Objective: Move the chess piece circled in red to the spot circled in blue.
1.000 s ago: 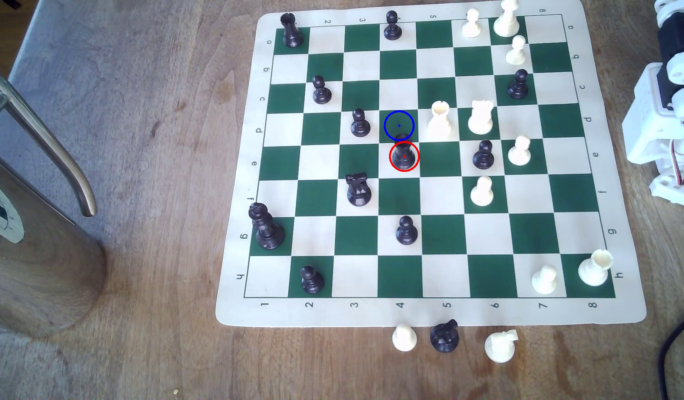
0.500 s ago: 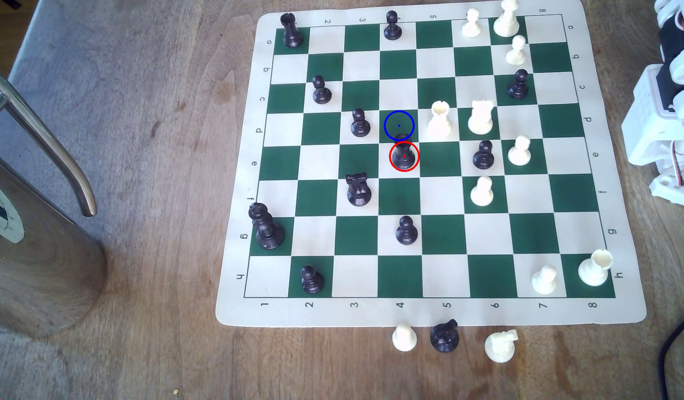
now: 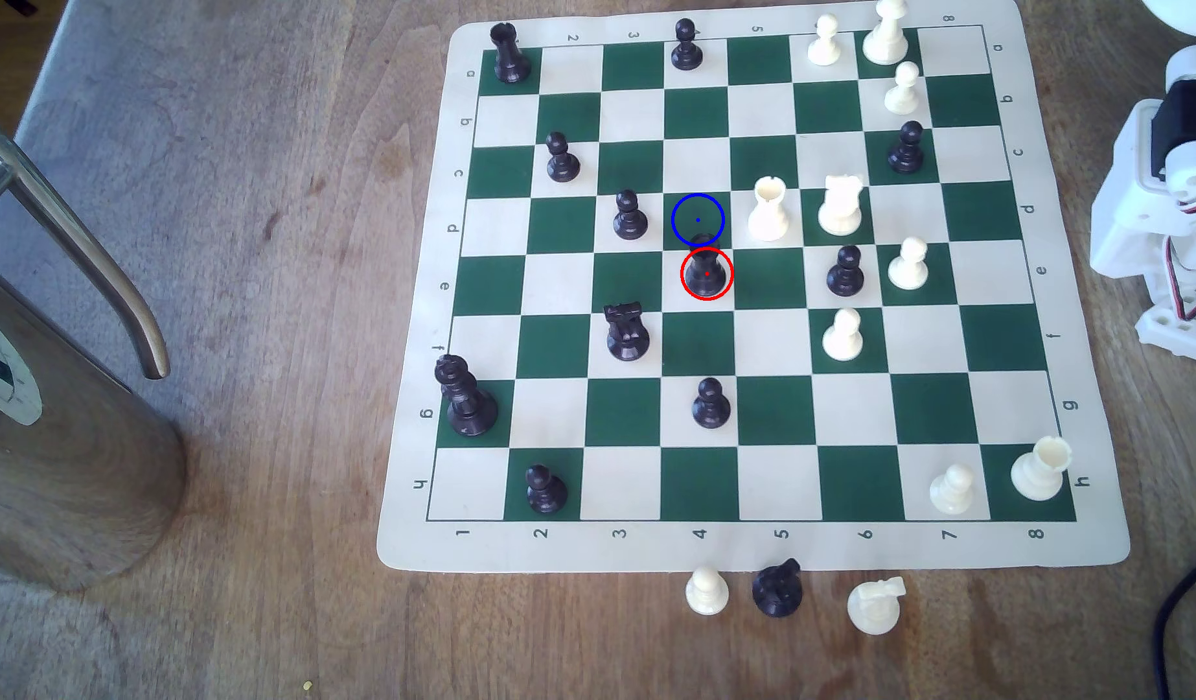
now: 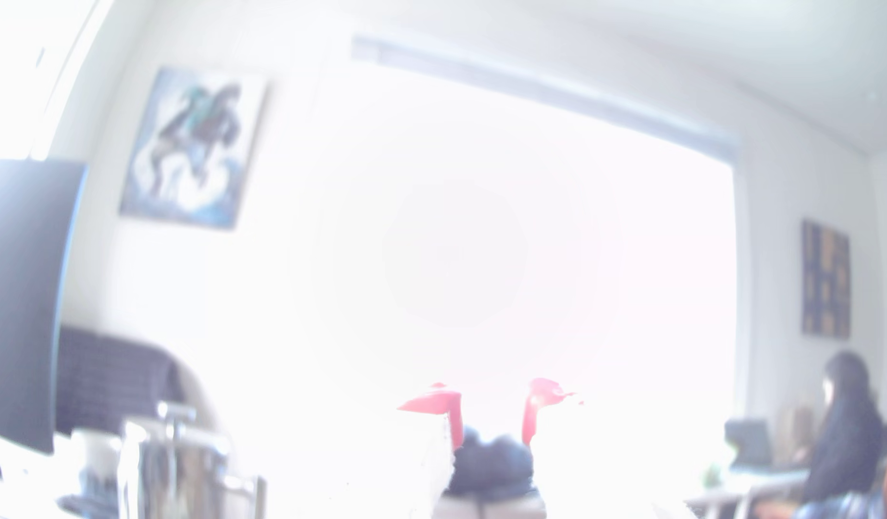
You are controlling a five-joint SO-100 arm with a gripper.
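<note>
Your pincer [image 4: 491,414], red tips parted and empty, faces the bright room because your arm [image 3: 1174,202] sits folded beside the chessboard [image 3: 1080,552], leaving the black rook [image 3: 706,269] untouched beside the blue-ringed square [image 3: 697,214].

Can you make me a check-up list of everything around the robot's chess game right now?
Surface: wooden table under a green and cream chess mat.
Job's things: black rook upright in the red ring; blue-ringed green square just beside it, bare.
Clutter: three pieces off the mat; metal jug.
Gripper: red-tipped gripper apart, holding nothing.
Cables: dark cable.
Surroundings: blurry bright room, seated person.
</note>
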